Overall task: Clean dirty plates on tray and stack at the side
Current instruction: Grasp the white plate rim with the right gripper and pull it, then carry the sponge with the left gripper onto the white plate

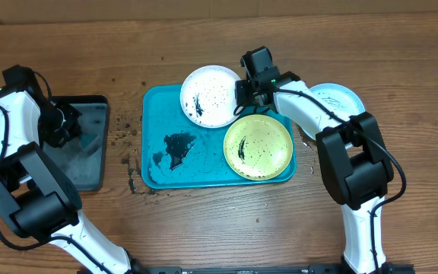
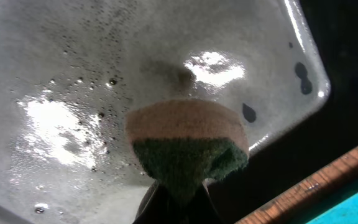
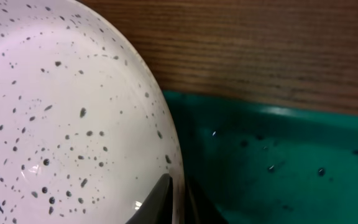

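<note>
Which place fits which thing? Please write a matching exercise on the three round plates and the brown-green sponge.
1 white round plate
2 yellow-green round plate
3 light blue round plate
4 brown-green sponge

A on the wooden table beside the turquoise plastic tray
B in the left gripper, over the black tray
C lying inside that tray
D rim held by the right gripper

Pairs: 1-D, 2-C, 3-A, 4-B

I'm working what looks like a robotics lab bench: my left arm (image 1: 10, 114) and right arm (image 1: 356, 160) rise from the near edge of a wood-grain worktop (image 1: 204, 236). What's laid out reads as a staged washing-up drill: a turquoise tray (image 1: 204, 171) with a black-flecked white-rimmed plate (image 1: 211, 95), a wet black tray (image 1: 90, 175) and a sponge (image 2: 185, 146).
</note>
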